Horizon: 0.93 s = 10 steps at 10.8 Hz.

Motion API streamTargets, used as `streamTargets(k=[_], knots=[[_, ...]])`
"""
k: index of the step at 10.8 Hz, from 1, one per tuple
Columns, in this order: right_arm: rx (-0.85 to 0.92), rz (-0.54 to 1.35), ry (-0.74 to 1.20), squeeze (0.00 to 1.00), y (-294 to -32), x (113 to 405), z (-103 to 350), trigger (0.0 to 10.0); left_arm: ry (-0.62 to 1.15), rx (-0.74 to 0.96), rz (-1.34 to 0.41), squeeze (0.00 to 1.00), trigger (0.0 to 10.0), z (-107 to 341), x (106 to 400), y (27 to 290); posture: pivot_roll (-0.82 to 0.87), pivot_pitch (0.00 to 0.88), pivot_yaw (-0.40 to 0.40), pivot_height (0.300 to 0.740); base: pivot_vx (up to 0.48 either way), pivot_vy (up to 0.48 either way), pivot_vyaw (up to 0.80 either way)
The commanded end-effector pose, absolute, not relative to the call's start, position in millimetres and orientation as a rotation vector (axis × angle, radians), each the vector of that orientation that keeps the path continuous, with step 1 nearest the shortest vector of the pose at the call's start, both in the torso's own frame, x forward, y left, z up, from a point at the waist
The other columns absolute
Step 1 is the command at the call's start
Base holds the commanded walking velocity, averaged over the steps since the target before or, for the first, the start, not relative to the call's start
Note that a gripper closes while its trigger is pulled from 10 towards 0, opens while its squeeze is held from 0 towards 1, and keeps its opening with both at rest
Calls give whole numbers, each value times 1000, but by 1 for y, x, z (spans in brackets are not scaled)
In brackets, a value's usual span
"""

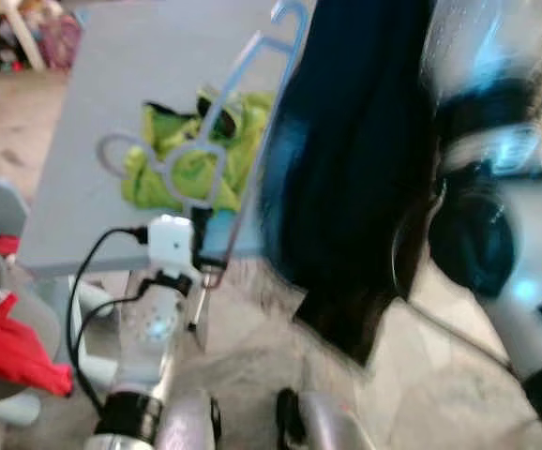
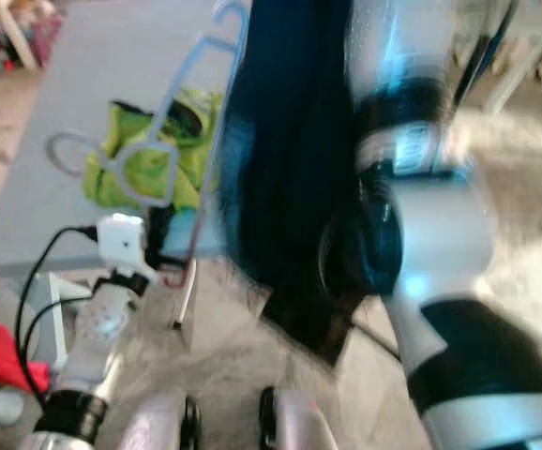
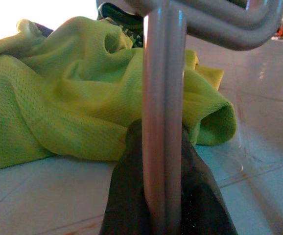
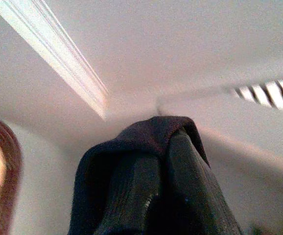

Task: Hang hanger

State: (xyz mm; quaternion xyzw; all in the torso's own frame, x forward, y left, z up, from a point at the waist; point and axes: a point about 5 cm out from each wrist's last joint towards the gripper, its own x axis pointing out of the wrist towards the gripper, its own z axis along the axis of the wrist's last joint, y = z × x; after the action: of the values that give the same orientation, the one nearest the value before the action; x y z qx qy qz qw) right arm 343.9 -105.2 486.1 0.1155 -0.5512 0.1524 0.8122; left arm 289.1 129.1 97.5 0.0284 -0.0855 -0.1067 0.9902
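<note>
A pale grey plastic hanger [image 1: 217, 122] slants up over the table's front edge, its hook [image 1: 290, 14] at the top. My left gripper [image 1: 201, 220] is shut on the hanger's lower bar. In the left wrist view that bar [image 3: 163, 122] runs between the dark fingers [image 3: 205, 200]. A dark navy garment [image 1: 355, 169] hangs just right of the hanger, down past the table edge. My right gripper [image 4: 156, 147] points up at the ceiling, shut on a fold of this garment. The blurred right arm [image 1: 482, 225] stands beside the cloth.
A lime-green mesh garment [image 1: 191, 150] lies on the grey table [image 1: 112, 66] behind the hanger. Red cloth [image 1: 18, 352] rests on a grey seat at the lower left. Tiled floor [image 1: 252, 347] lies below the table edge. Clutter stands at the far back left.
</note>
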Motion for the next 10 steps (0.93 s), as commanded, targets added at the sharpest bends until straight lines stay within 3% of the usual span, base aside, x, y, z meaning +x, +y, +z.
streamTargets(k=[1, 3, 4, 5, 6, 7, 10], knots=[[256, 362, -1236, 0, -96, 334, 495, 0, -181, 82, -124, 0, 10000, 103, 295, 145, 1, 136, -79, 740, 0, 0, 0], [212, 386, -1182, 0, -87, 346, 474, 0, -201, 106, -52, 0, 10000, 105, 297, 150, 1, 135, -84, 740, 0, 0, 0], [214, 398, -1067, 0, -82, 360, 456, 0, -199, 112, -44, 0, 10000, 105, 298, 151, -2, 136, -86, 740, 0, 0, 0], [137, 437, -826, 0, -64, 383, 412, 0, -200, 112, -53, 0, 10000, 104, 298, 148, -1, 139, -87, 740, 0, 0, 0], [115, 475, -708, 0, -54, 392, 379, 0, -202, 110, -60, 0, 10000, 104, 298, 145, -1, 139, -88, 740, 0, 0, 0], [73, 466, -657, 0, -52, 395, 357, 0, -206, 112, -63, 0, 10000, 105, 297, 143, 0, 140, -89, 740, 0, 0, 0], [106, 370, -687, 0, -77, 396, 354, 0, -269, 258, -106, 0, 10000, 111, 294, 140, 13, 141, -92, 740, 0, 0, 0]])
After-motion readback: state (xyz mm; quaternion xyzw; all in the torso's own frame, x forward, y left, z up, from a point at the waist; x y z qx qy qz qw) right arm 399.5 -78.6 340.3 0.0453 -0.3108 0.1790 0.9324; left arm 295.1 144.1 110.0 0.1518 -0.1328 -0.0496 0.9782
